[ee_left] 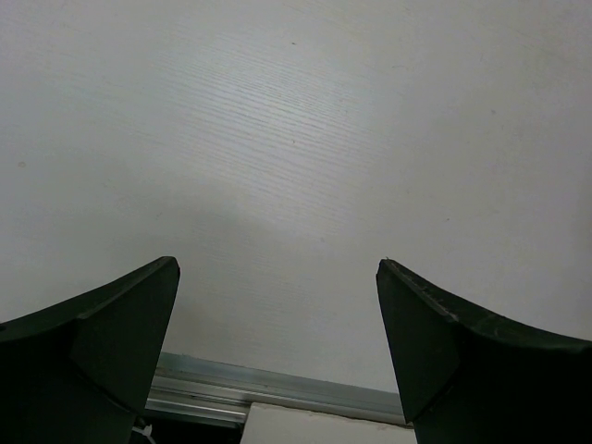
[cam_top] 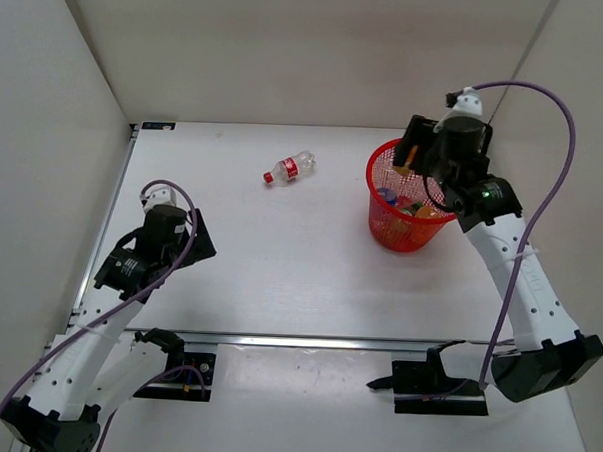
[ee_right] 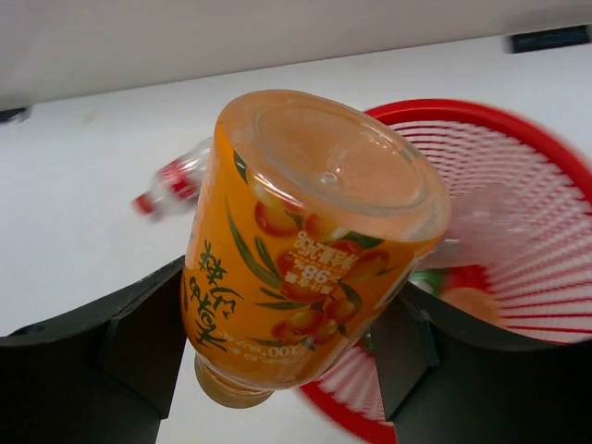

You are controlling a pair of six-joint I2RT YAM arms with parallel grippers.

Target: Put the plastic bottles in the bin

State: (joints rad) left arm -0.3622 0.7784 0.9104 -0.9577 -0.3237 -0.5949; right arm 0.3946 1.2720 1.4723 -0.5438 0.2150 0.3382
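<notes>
My right gripper (ee_right: 282,314) is shut on an orange bottle (ee_right: 305,250) with a fruit label, held base toward the camera. In the top view this gripper (cam_top: 416,163) and the orange bottle (cam_top: 410,154) hang over the far rim of the red mesh bin (cam_top: 372,179). The bin's rim (ee_right: 518,120) shows behind the bottle, and several coloured bottles (cam_top: 411,204) lie inside. A clear bottle with red label and cap (cam_top: 290,168) lies on the table left of the bin, also seen blurred as the clear bottle (ee_right: 176,182). My left gripper (cam_top: 201,239) stands open over bare table, nothing between its fingers (ee_left: 111,324).
White walls close the table on the left, back and right. An aluminium rail (cam_top: 307,339) runs along the near edge by the arm bases, also in the left wrist view as the rail (ee_left: 277,388). A small black fitting (cam_top: 158,126) sits at the back left corner.
</notes>
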